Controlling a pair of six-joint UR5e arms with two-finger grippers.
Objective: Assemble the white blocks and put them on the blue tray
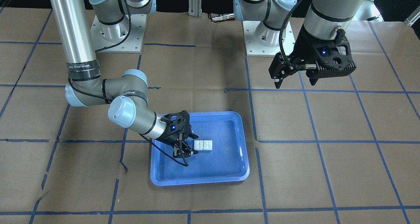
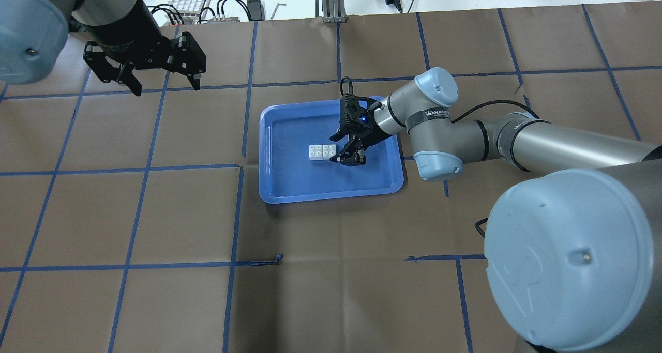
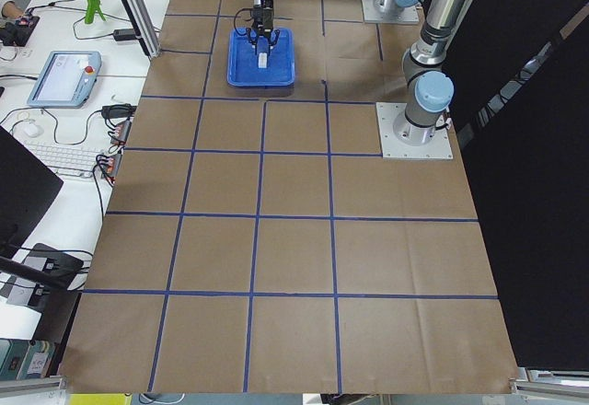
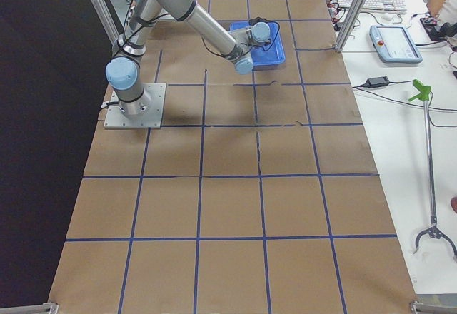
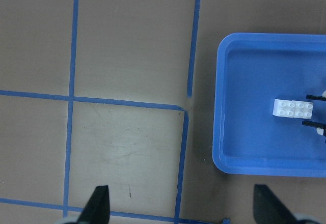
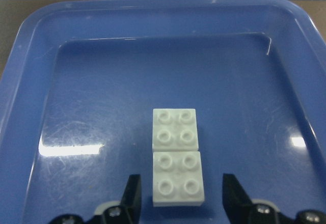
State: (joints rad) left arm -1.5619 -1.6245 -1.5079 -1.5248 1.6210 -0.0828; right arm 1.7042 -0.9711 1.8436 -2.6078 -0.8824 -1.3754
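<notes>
Two white blocks (image 2: 322,152) lie side by side, studs up and touching, on the floor of the blue tray (image 2: 331,197). My right gripper (image 2: 347,156) is low in the tray, open, its fingers on either side of the nearer block's end with small gaps, as the right wrist view (image 6: 181,198) shows. There the blocks (image 6: 175,155) sit mid-tray (image 6: 30,40). My left gripper (image 2: 166,88) is open and empty, high above the table far from the tray. Its wrist view shows the blocks (image 5: 292,108) in the tray (image 5: 254,165).
The table is brown paper with a grid of blue tape lines. The two arm bases (image 1: 118,30) stand on metal plates at the robot's side. Desks with keyboards and a teach pendant (image 3: 64,75) lie beyond the table's far edge.
</notes>
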